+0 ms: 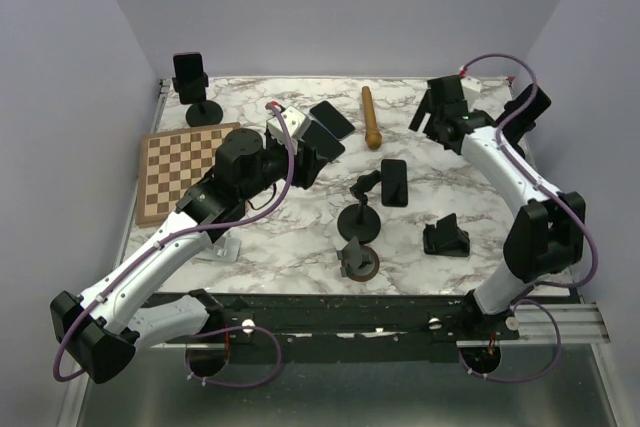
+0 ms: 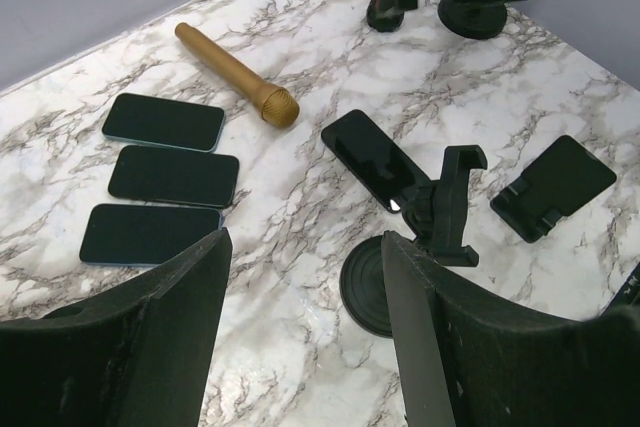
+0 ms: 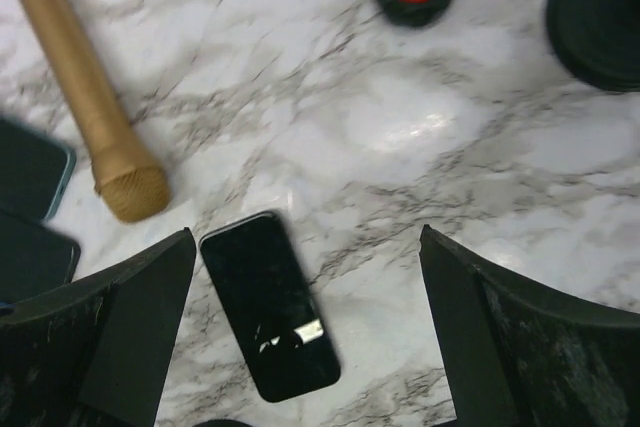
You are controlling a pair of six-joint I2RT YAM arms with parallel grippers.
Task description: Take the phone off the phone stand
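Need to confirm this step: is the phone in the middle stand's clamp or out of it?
Out. The phone lies flat on the table beside the stand, and the stand's clamp holds nothing.

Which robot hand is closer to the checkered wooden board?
Left. The left gripper hovers just right of the brown checkered wooden board; the right gripper is far off, toward the back right corner.

The right wrist view's edges cut off a round black base (image 3: 598, 15) and a teal-edged phone (image 3: 28, 169).
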